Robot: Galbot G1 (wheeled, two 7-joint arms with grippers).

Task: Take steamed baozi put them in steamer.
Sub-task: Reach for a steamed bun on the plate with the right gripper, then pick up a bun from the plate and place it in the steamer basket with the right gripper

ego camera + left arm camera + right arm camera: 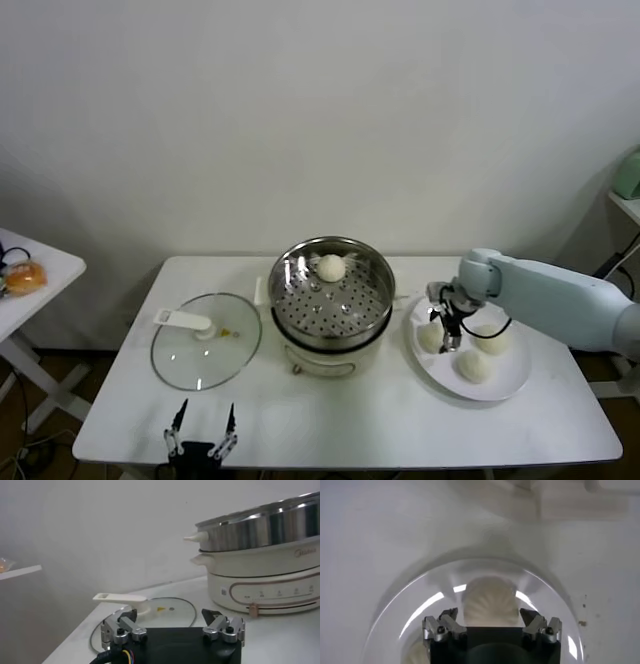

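lid (pixel 205 342) left of steamer (pixel 331 300), plate (pixel 505 381) right

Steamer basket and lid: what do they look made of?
Steamer: looks like polished stainless steel, mirror-bright wall, perforated floor, on a glossy white, probably plastic, pot body. Lid: clear glass by the look, table showing through, with a white, likely plastic, handle.

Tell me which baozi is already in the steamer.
The baozi at the steamer's far edge; the other three lie on the white plate beneath the right gripper.
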